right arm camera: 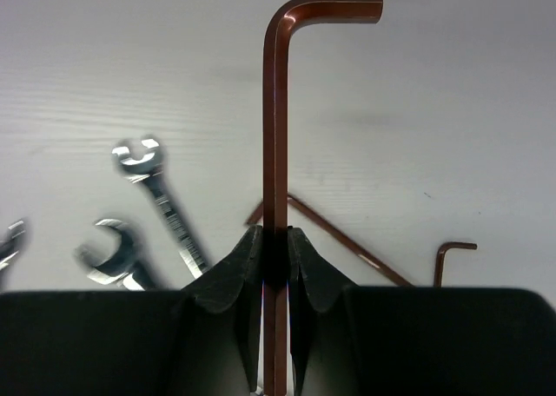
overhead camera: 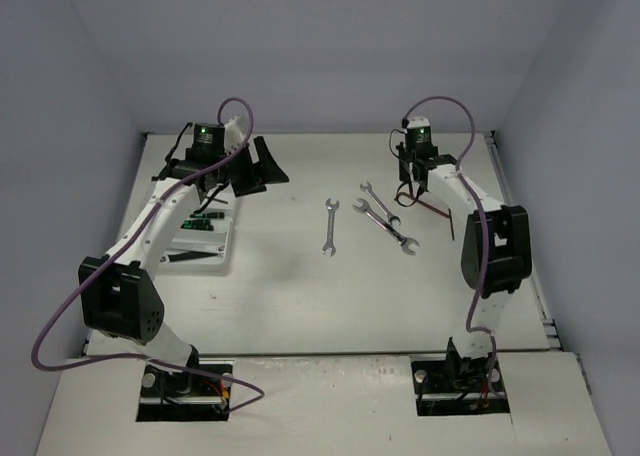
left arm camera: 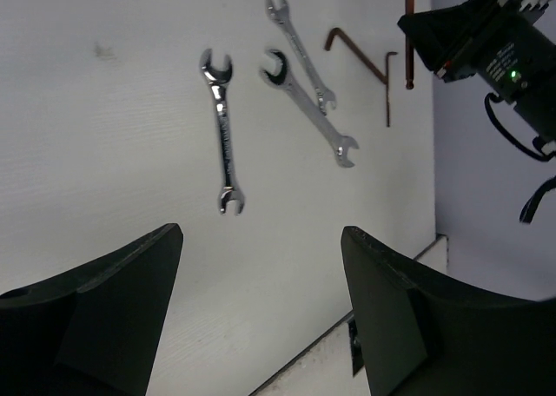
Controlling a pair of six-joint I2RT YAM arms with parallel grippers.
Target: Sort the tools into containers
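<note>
My right gripper is shut on a dark red-brown L-shaped hex key, held above the table with its short bend at the far end. In the top view that gripper hovers at the back right. Two more hex keys lie on the table below it. Three silver wrenches lie mid-table. My left gripper is open and empty above the white tray's far right corner. The tray holds green-black screwdrivers and a black-handled tool.
The left wrist view shows the wrenches, the table's hex keys and the right gripper near the table's right edge. White walls enclose the table on three sides.
</note>
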